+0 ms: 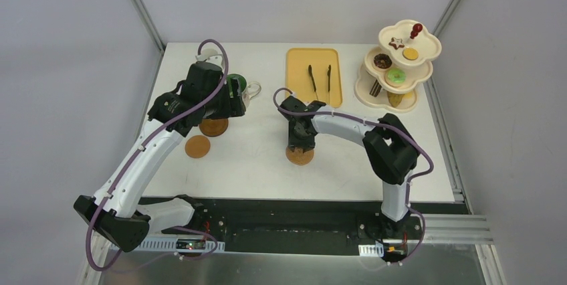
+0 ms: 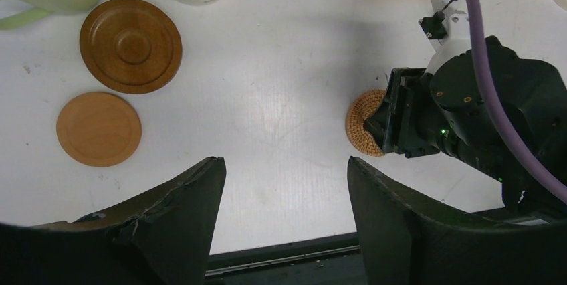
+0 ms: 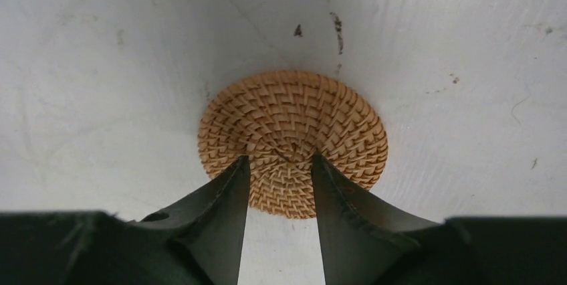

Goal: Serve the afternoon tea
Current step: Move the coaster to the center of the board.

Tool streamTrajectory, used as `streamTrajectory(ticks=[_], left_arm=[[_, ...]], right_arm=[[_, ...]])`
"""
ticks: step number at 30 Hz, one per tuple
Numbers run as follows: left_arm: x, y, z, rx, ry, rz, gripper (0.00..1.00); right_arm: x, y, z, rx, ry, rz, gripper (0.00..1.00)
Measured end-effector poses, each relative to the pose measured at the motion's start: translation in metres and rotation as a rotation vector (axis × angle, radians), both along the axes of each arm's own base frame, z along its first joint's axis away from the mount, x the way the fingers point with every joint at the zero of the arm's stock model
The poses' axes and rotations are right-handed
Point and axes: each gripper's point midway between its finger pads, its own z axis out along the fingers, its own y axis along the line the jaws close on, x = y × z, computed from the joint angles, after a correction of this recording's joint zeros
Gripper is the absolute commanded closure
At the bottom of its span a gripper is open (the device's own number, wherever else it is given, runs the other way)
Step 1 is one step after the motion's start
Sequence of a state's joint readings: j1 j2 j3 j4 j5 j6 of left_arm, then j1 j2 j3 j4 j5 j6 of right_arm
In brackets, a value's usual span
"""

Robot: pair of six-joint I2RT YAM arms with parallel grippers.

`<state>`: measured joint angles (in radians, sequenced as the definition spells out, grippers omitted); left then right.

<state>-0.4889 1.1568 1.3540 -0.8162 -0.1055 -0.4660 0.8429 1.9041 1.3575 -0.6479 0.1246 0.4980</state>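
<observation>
1. Right gripper (image 3: 279,159): jaws part-spread, tips over woven coaster (image 3: 294,111), centre-near.
2. Left gripper (image 2: 285,164): spread wide, empty, by dark wooden coaster (image 2: 131,45) and light wooden coaster (image 2: 99,128), left.
3. Three-tier stand (image 1: 400,64): far right.

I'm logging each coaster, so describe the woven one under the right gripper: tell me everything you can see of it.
The woven coaster is a round, tan disc that looks like rattan, coiled in a zigzag weave out from its centre. It lies flat on the white table, near the front middle, with nothing standing on it. The right gripper hangs over part of it, jaws partly apart astride the centre; contact cannot be told.
</observation>
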Motion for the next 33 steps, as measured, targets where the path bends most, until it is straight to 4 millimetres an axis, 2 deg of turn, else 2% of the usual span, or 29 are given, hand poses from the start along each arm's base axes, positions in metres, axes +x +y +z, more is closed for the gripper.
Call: streamTrajectory(ticks=[2,5,8,12,14,18,20,27,30,33], left_arm=[[0.001,0.002,0.0,0.01,-0.005,0.002,0.3],[0.001,0.002,0.0,0.014,-0.005,0.001,0.3],[0.001,0.002,0.0,0.014,-0.005,0.001,0.3],[0.001,0.002,0.0,0.014,-0.005,0.0,0.3],[0.001,0.002,0.0,0.013,-0.005,0.0,0.3],[0.001,0.002,0.0,0.013,-0.004,-0.002,0.3],[0.001,0.001,0.0,0.012,-0.004,-0.005,0.3],[0.001,0.0,0.004,0.006,-0.009,-0.012,0.3],[0.001,-0.002,0.003,-0.001,-0.005,-0.02,0.3],[0.0,-0.004,0.002,-0.004,0.003,-0.027,0.3]], right_arm=[[0.001,-0.005,-0.008,-0.026,0.004,-0.024,0.58],[0.005,-0.011,-0.009,-0.035,-0.027,-0.058,0.58],[0.01,-0.03,-0.009,-0.032,-0.043,-0.124,0.58],[0.029,-0.097,-0.009,-0.041,-0.035,-0.343,0.58],[0.039,-0.143,-0.01,-0.056,-0.037,-0.493,0.58],[0.044,-0.213,-0.01,-0.09,-0.045,-0.708,0.58],[0.046,-0.241,-0.01,-0.102,-0.045,-0.793,0.57],[0.064,-0.313,-0.01,-0.092,-0.06,-0.94,0.52],[0.079,-0.329,-0.009,-0.081,-0.069,-0.916,0.49],[0.092,-0.329,-0.008,-0.063,-0.08,-0.847,0.47]])
